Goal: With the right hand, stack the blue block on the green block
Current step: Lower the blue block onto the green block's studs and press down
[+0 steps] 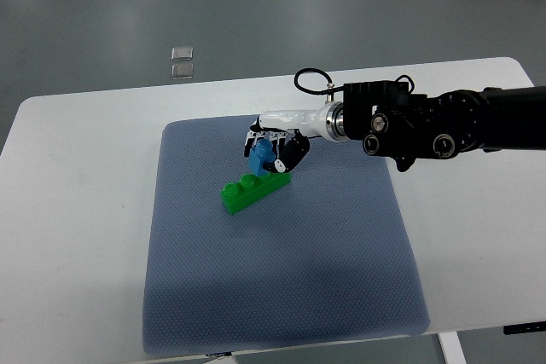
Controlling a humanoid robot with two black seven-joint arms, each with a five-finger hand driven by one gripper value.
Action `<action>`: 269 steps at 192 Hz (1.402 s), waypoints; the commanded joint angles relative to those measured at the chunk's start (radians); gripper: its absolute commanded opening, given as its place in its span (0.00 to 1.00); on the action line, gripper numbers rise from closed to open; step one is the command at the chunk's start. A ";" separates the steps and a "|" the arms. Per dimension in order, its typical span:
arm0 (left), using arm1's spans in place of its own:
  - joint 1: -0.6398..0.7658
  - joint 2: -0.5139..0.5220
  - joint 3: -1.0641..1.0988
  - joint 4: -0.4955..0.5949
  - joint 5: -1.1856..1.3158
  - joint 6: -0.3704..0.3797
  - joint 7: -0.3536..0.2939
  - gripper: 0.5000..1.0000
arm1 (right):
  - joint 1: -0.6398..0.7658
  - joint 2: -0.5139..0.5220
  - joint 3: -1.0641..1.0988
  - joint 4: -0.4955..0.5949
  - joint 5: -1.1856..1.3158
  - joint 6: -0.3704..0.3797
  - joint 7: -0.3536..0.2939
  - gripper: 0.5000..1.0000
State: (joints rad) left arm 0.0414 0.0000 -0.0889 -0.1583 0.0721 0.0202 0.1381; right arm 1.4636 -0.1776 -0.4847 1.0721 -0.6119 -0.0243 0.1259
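Your right hand (275, 149), white-fingered on a black forearm, is gripping the small blue plastic block (261, 159), fingers curled around it from above. You are holding it directly over, and apparently touching, the far end of the long green studded plastic brick (253, 190), which is lying slantwise on the blue-grey textured mat (281, 296). That positioning suits pressing down onto the studs. Seating is not confirmable. The left hand is not showing.

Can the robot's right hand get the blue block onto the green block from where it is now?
Probably yes. The right hand holds the blue block just above the green block, at its far end, and nothing sits between them on the mat.
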 commanded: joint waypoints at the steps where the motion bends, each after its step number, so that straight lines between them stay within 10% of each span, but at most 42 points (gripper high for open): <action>1: 0.000 0.000 0.000 -0.001 0.000 0.000 0.000 1.00 | -0.006 0.001 0.000 -0.001 -0.011 0.000 0.000 0.05; 269: 0.000 0.000 0.000 0.000 0.000 0.000 0.000 1.00 | -0.074 0.032 -0.006 -0.046 -0.103 -0.060 0.032 0.05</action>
State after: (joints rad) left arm 0.0414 0.0000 -0.0890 -0.1586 0.0721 0.0202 0.1381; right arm 1.3933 -0.1541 -0.4907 1.0296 -0.7134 -0.0784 0.1555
